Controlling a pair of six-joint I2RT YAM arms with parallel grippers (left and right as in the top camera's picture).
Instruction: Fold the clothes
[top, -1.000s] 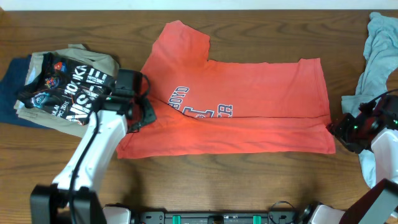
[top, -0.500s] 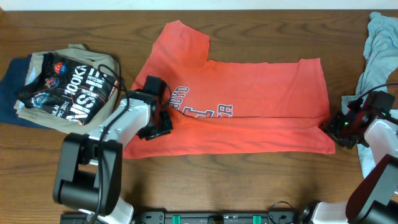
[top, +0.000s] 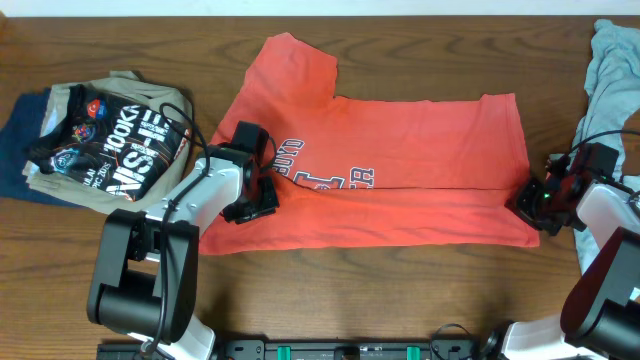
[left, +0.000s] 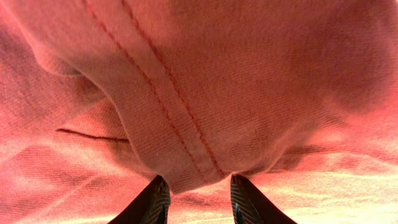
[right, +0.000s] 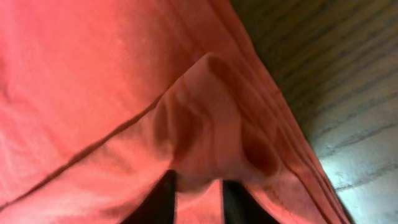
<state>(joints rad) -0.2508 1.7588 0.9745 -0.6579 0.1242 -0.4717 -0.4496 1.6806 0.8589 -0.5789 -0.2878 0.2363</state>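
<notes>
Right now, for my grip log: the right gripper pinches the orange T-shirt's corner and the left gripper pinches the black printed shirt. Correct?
No: the left gripper is part open at the orange T-shirt too, its hem between the fingers in the left wrist view. The right gripper is still closing on its corner.

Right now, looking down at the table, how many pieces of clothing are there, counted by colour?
Red-orange: 1, the red-orange T-shirt
Black with white print: 1, the black shirt
Tan: 1, the tan garment
Navy: 1, the navy garment
Pale grey: 1, the pale grey garment
Total: 5
</notes>
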